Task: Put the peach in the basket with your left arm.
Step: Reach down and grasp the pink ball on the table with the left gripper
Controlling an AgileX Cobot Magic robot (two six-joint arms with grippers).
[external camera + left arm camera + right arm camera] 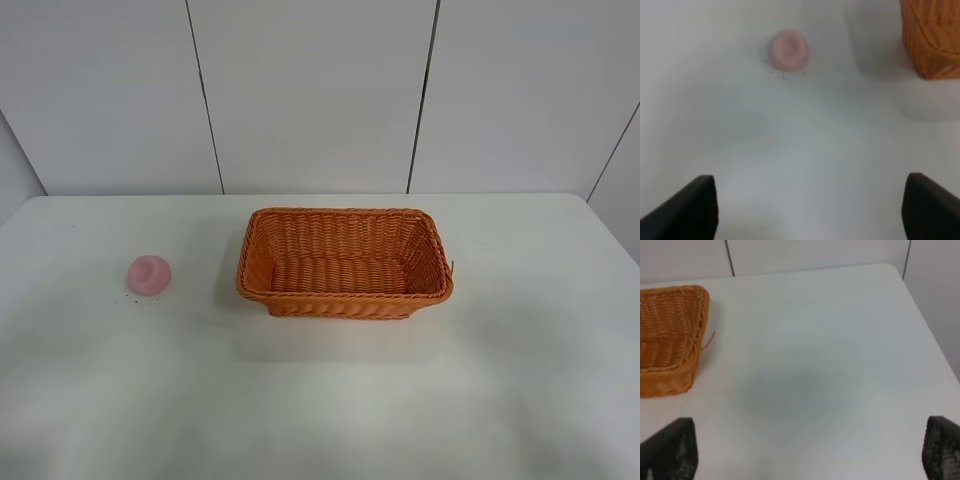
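The pale-pink peach (148,274) sits on the white table, left of the orange wicker basket (345,262), which is empty. Neither arm shows in the exterior high view. In the left wrist view the peach (788,48) lies ahead of my left gripper (810,210), whose two dark fingertips (690,207) stand wide apart, open and empty. A corner of the basket (932,37) shows there too. In the right wrist view my right gripper (810,452) is open and empty over bare table, with the basket's end (670,337) off to one side.
The white table (330,400) ends at a pale panelled wall (320,90) behind. Its right edge and corner show in the right wrist view (920,305).
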